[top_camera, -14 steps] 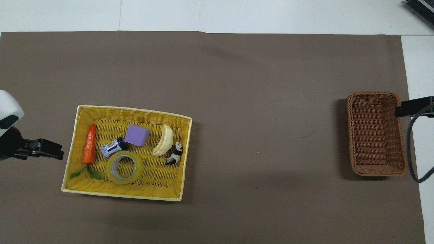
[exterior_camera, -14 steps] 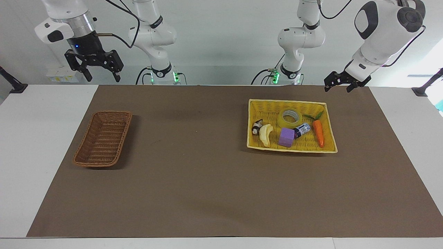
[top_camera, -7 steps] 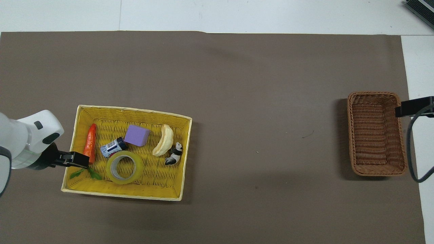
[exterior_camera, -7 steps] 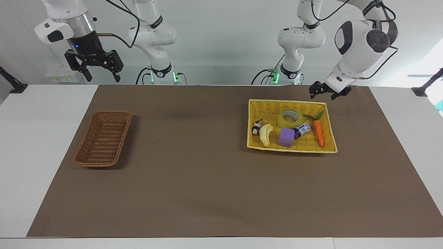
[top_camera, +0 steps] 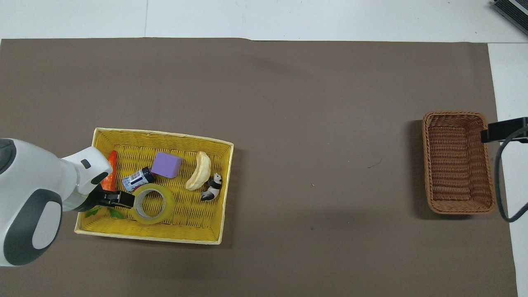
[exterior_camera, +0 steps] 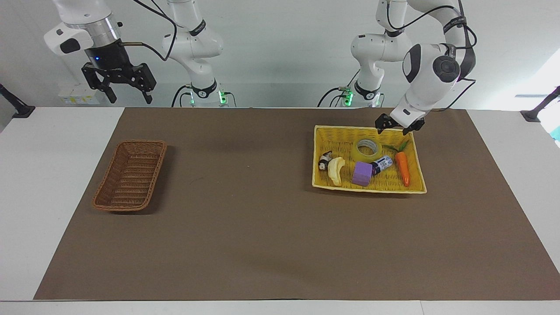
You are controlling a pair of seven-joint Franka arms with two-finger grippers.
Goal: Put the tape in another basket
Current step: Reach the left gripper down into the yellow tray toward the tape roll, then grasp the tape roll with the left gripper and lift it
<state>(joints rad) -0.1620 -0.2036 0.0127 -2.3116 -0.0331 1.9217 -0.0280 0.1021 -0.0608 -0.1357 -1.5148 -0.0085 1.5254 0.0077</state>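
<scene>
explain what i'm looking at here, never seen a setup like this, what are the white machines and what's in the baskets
These are two white robot arms with black two-finger grippers, at a table with a brown mat. One picture faces the robots; the other looks down from above them.

The left gripper hangs open over the large bright yellow woven basket, holding nothing. That basket holds a roll of yellowish translucent tape, an orange toy carrot, a purple block, a small blue-labelled bottle, a pale banana and a panda figure.

The right gripper waits, open, raised at the right arm's end, where a small brown wicker basket sits.
</scene>
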